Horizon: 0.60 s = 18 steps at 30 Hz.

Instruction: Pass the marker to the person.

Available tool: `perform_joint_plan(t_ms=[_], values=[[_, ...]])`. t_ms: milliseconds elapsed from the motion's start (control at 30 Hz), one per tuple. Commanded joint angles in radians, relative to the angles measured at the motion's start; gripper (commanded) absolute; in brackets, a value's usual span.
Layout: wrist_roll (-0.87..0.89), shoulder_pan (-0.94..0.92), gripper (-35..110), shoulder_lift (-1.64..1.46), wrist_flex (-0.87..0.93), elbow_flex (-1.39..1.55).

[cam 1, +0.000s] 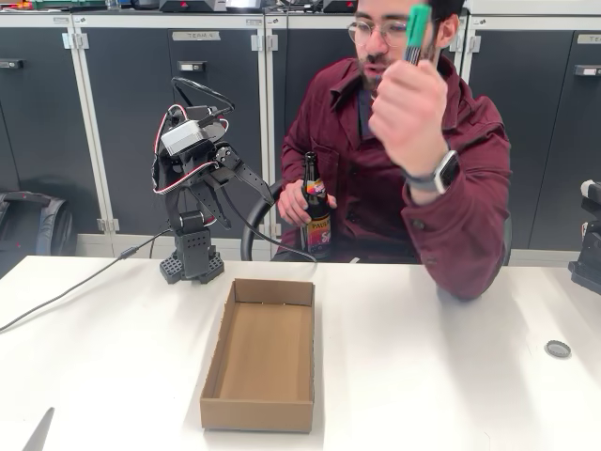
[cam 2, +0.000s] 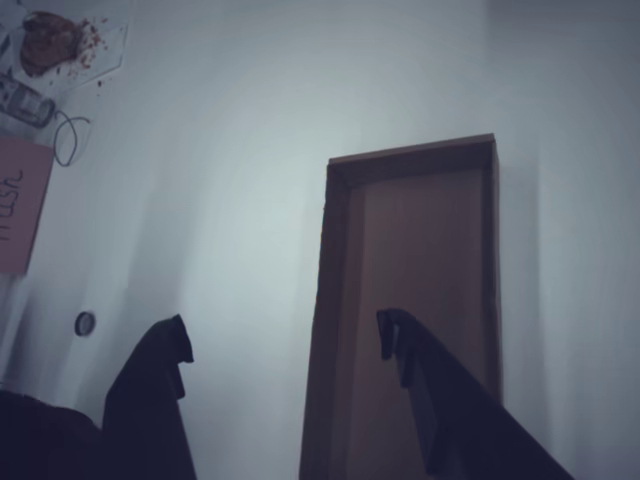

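The person (cam 1: 376, 188) sits behind the white table and holds the marker (cam 1: 416, 33), dark with a green cap, upright in a raised hand (cam 1: 408, 113) near the face. My gripper (cam 1: 246, 178) is folded back over the arm's base at the far left of the table, well apart from the marker. In the wrist view my gripper (cam 2: 285, 345) is open, with nothing between its dark fingers (cam 2: 165, 360), and it looks down on the table and the cardboard box.
An open, empty cardboard box (cam 1: 255, 413) (cam 2: 420, 300) lies mid-table in front of the arm. The person's other hand holds a dark bottle (cam 1: 315, 211) at the table's far edge. A small round disc (cam 1: 558, 349) lies at the right. A cable (cam 1: 75, 287) runs left.
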State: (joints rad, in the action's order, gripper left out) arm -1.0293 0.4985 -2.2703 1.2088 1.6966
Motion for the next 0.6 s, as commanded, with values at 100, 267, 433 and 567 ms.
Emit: perform_joint_plan(t_ms=[100,267,433,567], values=[[0.005,-0.009,41,-0.037,-0.025,0.005],[0.008,-0.009,41,-0.034,-0.026,0.005],[0.008,-0.009,41,-0.035,-0.029,0.011],[0.009,-0.008,41,-0.038,-0.029,0.011]])
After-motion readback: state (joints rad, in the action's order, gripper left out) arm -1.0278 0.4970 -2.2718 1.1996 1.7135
